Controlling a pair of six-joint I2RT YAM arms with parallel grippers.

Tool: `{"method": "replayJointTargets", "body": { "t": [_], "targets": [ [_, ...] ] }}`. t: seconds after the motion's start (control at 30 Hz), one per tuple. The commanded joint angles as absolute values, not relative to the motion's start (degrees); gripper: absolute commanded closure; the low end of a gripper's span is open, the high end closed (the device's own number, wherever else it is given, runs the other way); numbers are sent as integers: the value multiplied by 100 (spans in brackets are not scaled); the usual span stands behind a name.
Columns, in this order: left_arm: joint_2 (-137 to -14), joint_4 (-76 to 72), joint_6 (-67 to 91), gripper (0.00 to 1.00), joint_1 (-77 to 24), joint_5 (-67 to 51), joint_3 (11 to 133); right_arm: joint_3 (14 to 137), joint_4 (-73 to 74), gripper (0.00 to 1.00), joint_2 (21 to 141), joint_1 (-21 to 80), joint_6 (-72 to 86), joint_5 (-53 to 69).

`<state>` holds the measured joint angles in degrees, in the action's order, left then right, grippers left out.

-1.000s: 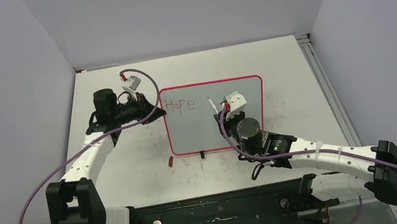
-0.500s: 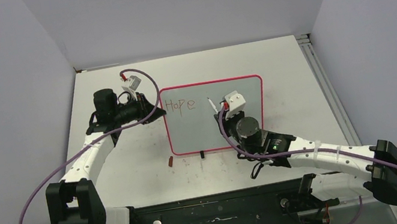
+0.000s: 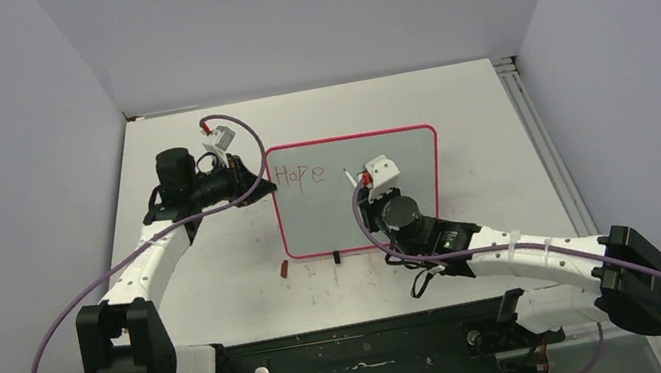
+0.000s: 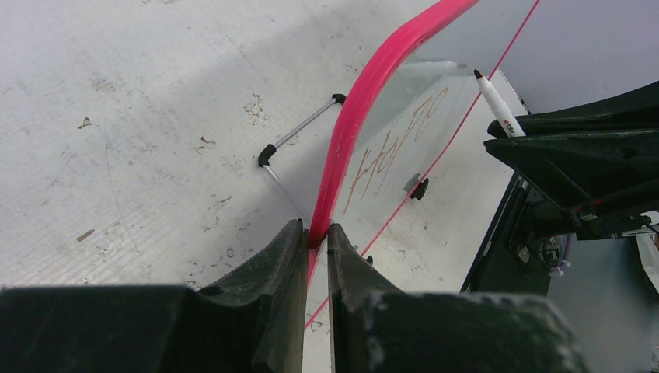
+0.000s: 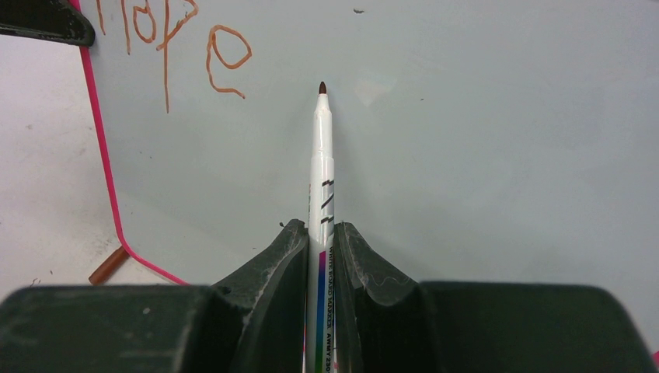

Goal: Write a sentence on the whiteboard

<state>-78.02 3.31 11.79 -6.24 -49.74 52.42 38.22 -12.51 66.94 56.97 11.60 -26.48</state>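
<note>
The whiteboard (image 3: 332, 217) with a pink-red frame lies mid-table; it also shows in the left wrist view (image 4: 365, 93) and the right wrist view (image 5: 466, 140). The sentence reads only "Hope" (image 3: 300, 175) at the board's top left, also in the left wrist view (image 4: 388, 151) and the right wrist view (image 5: 167, 39). My left gripper (image 3: 257, 181) (image 4: 317, 233) is shut on the board's left frame edge. My right gripper (image 3: 362, 184) (image 5: 320, 233) is shut on a white marker (image 5: 322, 163), whose brown tip (image 5: 322, 87) hovers over bare board just right of the "e".
The marker's brown cap (image 3: 284, 268) lies on the table at the board's lower left corner, also in the right wrist view (image 5: 107, 266). One black foot (image 3: 335, 257) of the board sticks out at its near edge. Grey walls enclose the table on three sides.
My right arm has shifted left, carrying the marker a little left and closer to the "e". My left gripper and the board have not moved.
</note>
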Motion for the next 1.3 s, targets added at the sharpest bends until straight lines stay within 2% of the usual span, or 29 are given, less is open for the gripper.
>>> {"method": "replayJointTargets", "body": {
  "t": [0.0, 1.27],
  "targets": [
    [-7594, 211, 1239, 100, -633, -4933, 5301, 4160, -1314, 95, 6784, 5669, 1296, -2856],
    [-7537, 203, 1248, 100, -633, -4952, 5293, 4060, -858, 95, 6947, 5982, 1986, -3101]
  ]
}}
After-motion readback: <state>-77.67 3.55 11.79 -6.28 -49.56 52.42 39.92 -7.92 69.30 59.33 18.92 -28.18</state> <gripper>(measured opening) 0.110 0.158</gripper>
